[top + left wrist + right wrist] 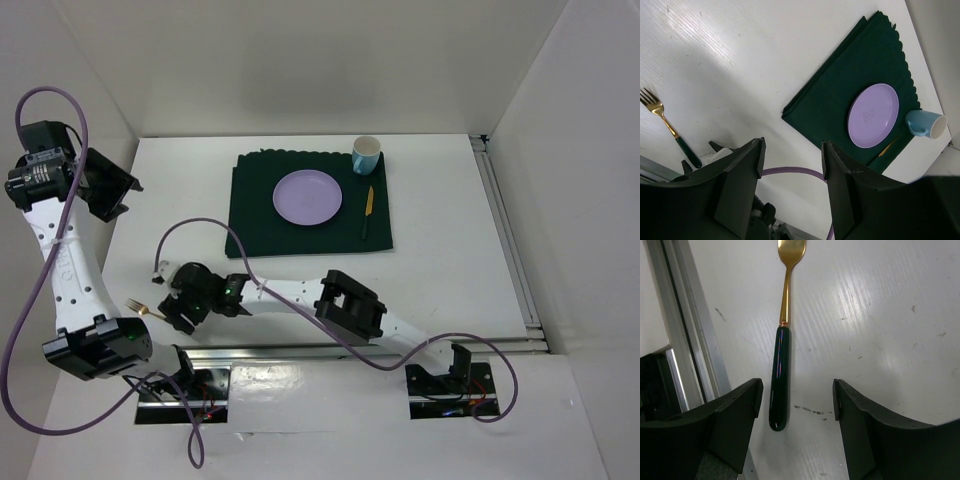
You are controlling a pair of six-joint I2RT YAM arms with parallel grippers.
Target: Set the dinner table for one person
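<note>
Right wrist: wide-spread right end effector (797,390) over the white, faintly scuffed dinner table (880,315).

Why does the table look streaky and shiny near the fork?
Right wrist view: light glare streaks the white table beside the fork, and the near fingers look dark. Left wrist view: a grey shadow crosses the table. Top view: soft, even light.

Shiny gold metal fork (779,375); matt dark green cloth (256,222); smooth white dinner table (450,275)
</note>
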